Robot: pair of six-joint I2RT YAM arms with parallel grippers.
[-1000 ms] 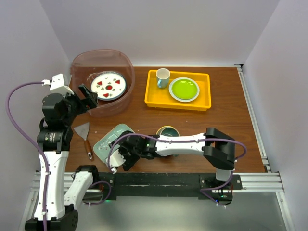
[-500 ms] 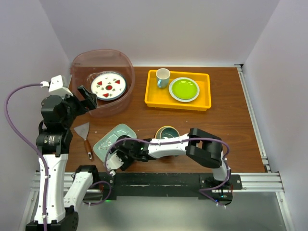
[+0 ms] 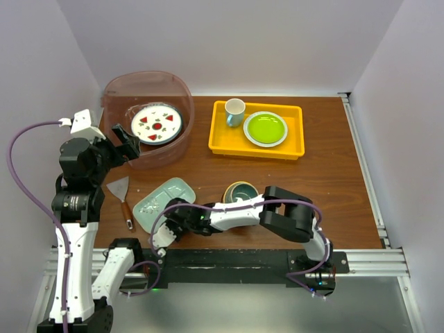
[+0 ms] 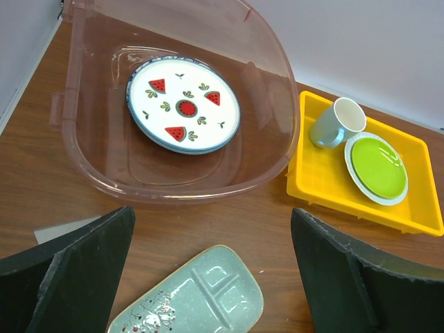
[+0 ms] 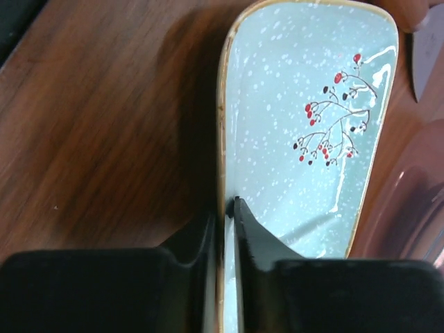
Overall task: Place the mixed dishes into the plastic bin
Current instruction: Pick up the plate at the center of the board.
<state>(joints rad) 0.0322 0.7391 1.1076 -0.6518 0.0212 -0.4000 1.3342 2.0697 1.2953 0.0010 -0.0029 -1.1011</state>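
The right hand (image 5: 223, 208) clamps the near rim of the pale green tray (image 5: 298, 104), at eight o'clock on the desk (image 3: 326, 173). Next, I reckon, it needs lifting and carrying to the plastic bin (image 3: 182, 94) at eleven, where the left hand (image 3: 123, 142) hovers wide open.

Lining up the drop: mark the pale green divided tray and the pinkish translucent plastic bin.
pale green divided tray (image 3: 161, 197), top external view, its centre.
pinkish translucent plastic bin (image 4: 276, 118), left wrist view, its right wall.
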